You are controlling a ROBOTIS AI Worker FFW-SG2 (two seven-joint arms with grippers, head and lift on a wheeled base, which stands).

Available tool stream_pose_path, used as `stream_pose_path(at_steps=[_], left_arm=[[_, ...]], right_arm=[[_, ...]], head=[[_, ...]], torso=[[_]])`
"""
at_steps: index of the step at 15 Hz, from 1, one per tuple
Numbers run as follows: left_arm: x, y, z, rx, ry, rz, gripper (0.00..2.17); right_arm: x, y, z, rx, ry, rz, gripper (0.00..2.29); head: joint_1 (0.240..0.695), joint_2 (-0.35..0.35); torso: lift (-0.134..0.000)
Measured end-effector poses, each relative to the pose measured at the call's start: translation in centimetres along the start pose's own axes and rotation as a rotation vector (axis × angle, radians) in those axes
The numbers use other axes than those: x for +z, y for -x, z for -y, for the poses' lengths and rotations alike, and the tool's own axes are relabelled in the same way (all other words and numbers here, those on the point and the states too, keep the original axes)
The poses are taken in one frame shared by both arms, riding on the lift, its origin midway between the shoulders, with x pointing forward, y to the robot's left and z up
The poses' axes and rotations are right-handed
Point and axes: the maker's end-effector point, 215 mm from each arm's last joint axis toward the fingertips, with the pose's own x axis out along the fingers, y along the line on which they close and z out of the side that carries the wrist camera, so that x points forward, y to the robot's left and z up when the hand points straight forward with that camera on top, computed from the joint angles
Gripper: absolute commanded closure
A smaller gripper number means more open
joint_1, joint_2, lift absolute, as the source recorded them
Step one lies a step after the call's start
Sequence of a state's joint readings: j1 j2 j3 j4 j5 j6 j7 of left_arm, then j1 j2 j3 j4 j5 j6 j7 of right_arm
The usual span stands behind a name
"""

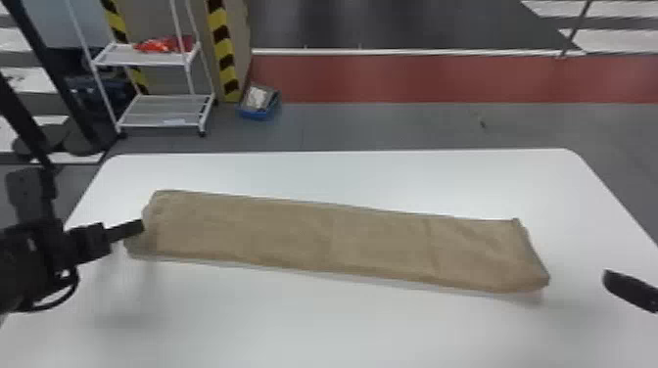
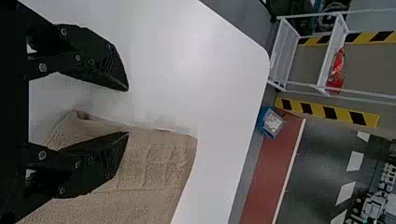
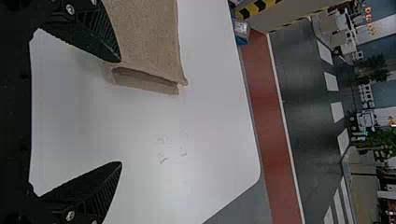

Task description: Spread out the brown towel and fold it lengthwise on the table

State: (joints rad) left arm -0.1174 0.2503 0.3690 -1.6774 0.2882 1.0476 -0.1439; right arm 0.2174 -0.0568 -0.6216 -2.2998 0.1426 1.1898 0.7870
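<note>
My left gripper (image 1: 138, 229), one: two flat black fingers spread apart, at the towel's left end; the left wrist view has one finger over the cloth, the other over tabletop. My right gripper (image 1: 630, 290), one: two fingers likewise spread, off the towel's right end; in the right wrist view one finger overlaps the cloth's edge. Contact with the cloth, either side: cannot tell.

Brown towel (image 1: 313, 237), one: tan-brown terry, lying flat as a long, narrow folded band across the middle of the table, slightly aslant, its right end nearer me. Faint creases cross it; layers show at the right end, where the fold gapes. Number of layers: hard to make out.

White table (image 1: 342, 171), one: rounded far corners, near edge cut off.

Beyond: white two-shelf rack (image 1: 147, 59), one; red packet (image 1: 164, 45) on its upper shelf, contents unreadable; blue bin (image 1: 258, 115), one, on the floor; yellow-and-black hazard strips (image 1: 225, 54), two.
</note>
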Motion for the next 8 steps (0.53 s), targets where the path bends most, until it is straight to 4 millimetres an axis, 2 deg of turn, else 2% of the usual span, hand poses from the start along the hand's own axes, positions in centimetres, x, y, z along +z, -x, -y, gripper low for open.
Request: stream_pose_path(at_steps=[2,8], left_arm=[[0.40,0.43,0.21,-0.002,-0.001,0.015,0.19],[-0.25,-0.17,0.37,-0.007,0.006,-0.002,0.23]], right_arm=[[0.03,-0.04,-0.06,0.001,0.000,0.000,0.11],[-0.02,-0.06,-0.05,0.002,-0.001,-0.001,0.11]], head=[[0.695,0.003],[0.695,0.000]], torso=[[-0.125],[-0.125]])
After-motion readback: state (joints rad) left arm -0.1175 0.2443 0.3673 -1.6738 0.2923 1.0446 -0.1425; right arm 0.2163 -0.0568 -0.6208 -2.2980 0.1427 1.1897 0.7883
